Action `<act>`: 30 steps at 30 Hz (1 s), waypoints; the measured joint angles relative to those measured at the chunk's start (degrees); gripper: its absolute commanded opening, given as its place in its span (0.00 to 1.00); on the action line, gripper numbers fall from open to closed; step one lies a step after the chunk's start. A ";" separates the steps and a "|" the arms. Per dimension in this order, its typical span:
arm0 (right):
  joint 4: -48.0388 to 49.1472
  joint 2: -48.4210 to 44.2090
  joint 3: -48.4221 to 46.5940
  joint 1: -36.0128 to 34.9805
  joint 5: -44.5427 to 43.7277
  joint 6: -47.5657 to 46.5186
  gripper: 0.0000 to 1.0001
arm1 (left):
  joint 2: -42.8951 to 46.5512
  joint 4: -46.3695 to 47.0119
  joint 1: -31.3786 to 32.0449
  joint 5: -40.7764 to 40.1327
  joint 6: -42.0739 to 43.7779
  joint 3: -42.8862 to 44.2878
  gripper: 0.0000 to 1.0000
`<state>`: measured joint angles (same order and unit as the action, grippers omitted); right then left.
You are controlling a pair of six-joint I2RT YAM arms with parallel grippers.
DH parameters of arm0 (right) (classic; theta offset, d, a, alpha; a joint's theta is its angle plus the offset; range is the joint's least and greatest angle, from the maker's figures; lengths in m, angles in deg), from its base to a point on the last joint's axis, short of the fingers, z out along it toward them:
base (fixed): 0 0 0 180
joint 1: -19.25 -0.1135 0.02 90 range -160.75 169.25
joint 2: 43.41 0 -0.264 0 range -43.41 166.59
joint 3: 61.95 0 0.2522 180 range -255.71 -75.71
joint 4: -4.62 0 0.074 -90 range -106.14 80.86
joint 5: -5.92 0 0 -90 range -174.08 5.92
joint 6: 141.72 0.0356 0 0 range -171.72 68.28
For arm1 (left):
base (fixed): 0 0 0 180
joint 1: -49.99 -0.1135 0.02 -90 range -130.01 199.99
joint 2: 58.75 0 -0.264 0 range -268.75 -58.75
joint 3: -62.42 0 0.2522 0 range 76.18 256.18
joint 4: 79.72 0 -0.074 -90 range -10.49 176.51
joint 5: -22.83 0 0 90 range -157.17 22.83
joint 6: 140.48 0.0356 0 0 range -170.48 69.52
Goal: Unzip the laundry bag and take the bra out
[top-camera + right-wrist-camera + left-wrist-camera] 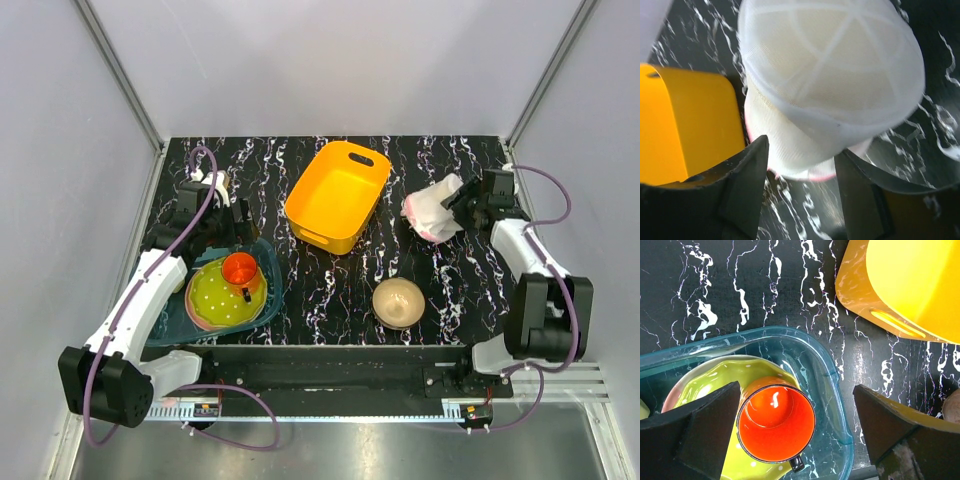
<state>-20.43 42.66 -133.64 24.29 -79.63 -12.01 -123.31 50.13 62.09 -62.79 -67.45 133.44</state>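
Both pincers parted: left gripper (796,395) empty, 9 o'clock; right gripper (800,150) astride laundry bag (830,75), 3 o'clock, clamp unclear. Risk: pinching only loose mesh, bag slips.

Lab test booth: grey wall panels (330,60), metal corner posts (122,75), marbled table (330,290).
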 measured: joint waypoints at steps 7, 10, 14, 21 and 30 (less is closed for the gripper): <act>-10.10 -13.70 4.31 -1.88 -0.98 -5.73 0.64 | 0.00 0.04 0.00 1.64 0.70 -0.02 0.99; -12.85 -18.43 4.28 -8.31 -5.60 -8.22 0.64 | -0.04 0.04 0.04 2.10 0.70 -0.02 0.99; -16.48 -18.88 3.45 -18.51 -10.58 -11.87 0.65 | -0.42 0.11 0.07 2.86 0.74 0.00 0.99; -21.81 -5.81 -1.95 -21.79 -14.58 -17.64 0.69 | -1.36 1.16 0.24 3.28 0.24 -0.28 0.99; -23.65 14.95 -12.98 -25.83 -23.98 -26.38 0.71 | -1.05 3.15 0.35 3.15 -0.44 -1.79 0.99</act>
<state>-44.08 57.61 -146.62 -1.54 -103.61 -38.39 -124.36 53.28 62.44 -59.64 -67.89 131.64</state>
